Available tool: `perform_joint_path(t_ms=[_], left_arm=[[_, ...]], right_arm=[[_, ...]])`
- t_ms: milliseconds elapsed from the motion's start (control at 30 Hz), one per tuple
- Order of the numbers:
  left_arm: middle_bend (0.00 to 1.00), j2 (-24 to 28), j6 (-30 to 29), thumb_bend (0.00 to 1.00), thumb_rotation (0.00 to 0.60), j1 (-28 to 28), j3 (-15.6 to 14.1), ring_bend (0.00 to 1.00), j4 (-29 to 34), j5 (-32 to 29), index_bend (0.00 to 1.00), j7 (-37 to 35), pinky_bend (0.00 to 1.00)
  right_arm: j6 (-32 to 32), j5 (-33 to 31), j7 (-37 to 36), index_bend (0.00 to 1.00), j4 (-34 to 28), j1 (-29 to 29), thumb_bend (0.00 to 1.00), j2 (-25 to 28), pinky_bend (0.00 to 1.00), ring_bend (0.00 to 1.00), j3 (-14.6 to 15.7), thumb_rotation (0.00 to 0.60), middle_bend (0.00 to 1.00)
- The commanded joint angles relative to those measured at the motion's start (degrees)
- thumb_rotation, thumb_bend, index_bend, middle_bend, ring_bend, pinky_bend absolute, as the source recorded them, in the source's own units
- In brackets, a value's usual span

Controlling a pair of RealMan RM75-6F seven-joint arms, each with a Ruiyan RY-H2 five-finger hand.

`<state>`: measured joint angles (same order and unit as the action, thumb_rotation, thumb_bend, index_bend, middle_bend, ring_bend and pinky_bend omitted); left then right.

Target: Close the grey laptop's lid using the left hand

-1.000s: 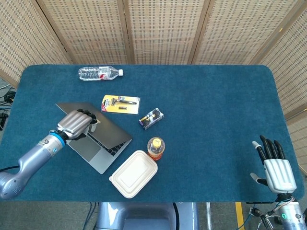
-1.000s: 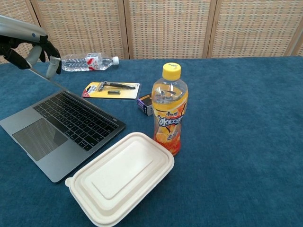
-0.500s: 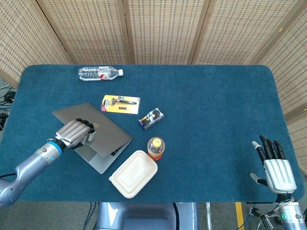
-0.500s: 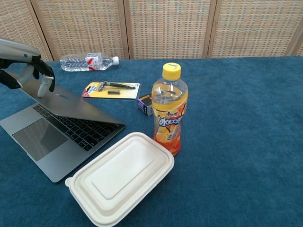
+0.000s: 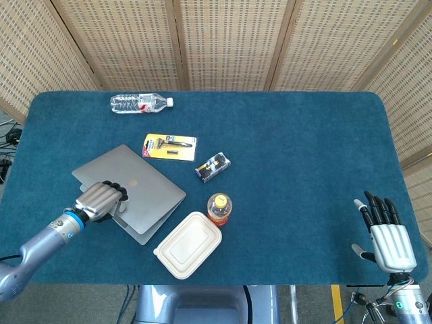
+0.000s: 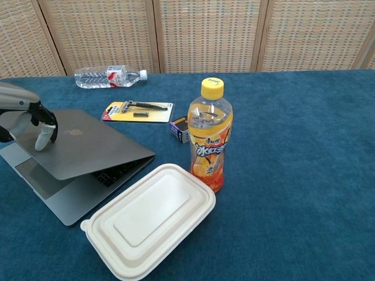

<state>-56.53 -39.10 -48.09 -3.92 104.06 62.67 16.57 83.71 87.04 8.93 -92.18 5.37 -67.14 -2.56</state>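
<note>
The grey laptop [image 5: 135,189] [image 6: 88,146] lies at the table's left, its lid tilted low over the base with a narrow gap left at the front, where a strip of keys shows. My left hand [image 5: 100,200] [image 6: 26,120] presses on the lid's near left edge, fingers curled over it. My right hand [image 5: 388,233] hangs over the table's front right corner, fingers spread, holding nothing; the chest view does not show it.
A white lidded food box [image 5: 188,244] [image 6: 149,219] sits just right of the laptop's front. An orange drink bottle [image 5: 219,207] [image 6: 210,136] stands beside it. Behind lie a razor pack [image 5: 170,146], a small dark box [image 5: 212,166] and a water bottle [image 5: 139,102].
My left hand has pushed the laptop's lid down from about half open to nearly flat over the keyboard, moving toward the front. The right hand has stayed still.
</note>
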Motion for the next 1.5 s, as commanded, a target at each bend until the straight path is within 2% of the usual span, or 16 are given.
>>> perform_joint_path(t_ms=[33,833,1133,1233,1367,1433,1467,1500], left_arm=[[0.32,-0.9,-0.2,1.0,0.6,0.6,-0.4,0.22,-0.9,0.4,0.51,-0.1,0.22],[0.32,-6.3,0.7,1.0,0.6,1.9,-2.3,0.22,-4.9,-0.5,0.51,2.4,0.22],[0.32,-6.8,0.1,1.0,0.6,2.6,-2.4,0.22,-5.6,-0.6,0.51,2.0,0.22],[0.29,-6.6,-1.0,0.93,0.6,3.3,-1.9,0.22,-5.3,-0.1,0.51,0.9,0.22],[0.23,-6.0,-3.6,0.73,0.6,4.9,-1.0,0.21,-4.5,1.5,0.51,-1.6,0.22],[0.22,-5.8,-7.6,0.64,0.6,7.0,-0.1,0.2,-4.1,3.3,0.51,-3.6,0.22],[0.2,-6.0,-14.1,0.59,0.6,9.7,0.9,0.2,-4.0,5.3,0.51,-4.5,0.22],[0.18,-6.8,-17.8,0.53,0.6,11.5,1.0,0.19,-4.3,7.0,0.5,-4.7,0.22]], right_arm=[[0.0,0.0,0.0,0.13,0.0,0.0,0.0,0.0,0.0,0.0,0.0,0.6,0.0],[0.3,0.2,-0.4,0.13,0.0,-0.1,0.0,0.1,0.0,0.0,0.0,0.6,0.0],[0.3,0.3,-0.4,0.13,0.0,-0.1,0.01,0.0,0.0,0.0,0.0,0.6,0.0],[0.3,0.2,-0.4,0.13,0.0,-0.1,0.0,0.1,0.0,0.0,0.0,0.6,0.0],[0.2,0.2,-0.5,0.13,0.1,-0.1,0.0,0.1,0.0,0.0,0.0,0.6,0.0],[0.2,0.0,-0.6,0.13,0.2,-0.1,0.0,0.1,0.0,0.0,-0.1,0.6,0.0],[0.0,-0.2,-0.7,0.13,0.3,0.0,0.0,0.0,0.0,0.0,-0.2,0.6,0.0],[-0.1,-0.3,-0.7,0.13,0.3,0.0,0.0,0.0,0.0,0.0,-0.2,0.6,0.0]])
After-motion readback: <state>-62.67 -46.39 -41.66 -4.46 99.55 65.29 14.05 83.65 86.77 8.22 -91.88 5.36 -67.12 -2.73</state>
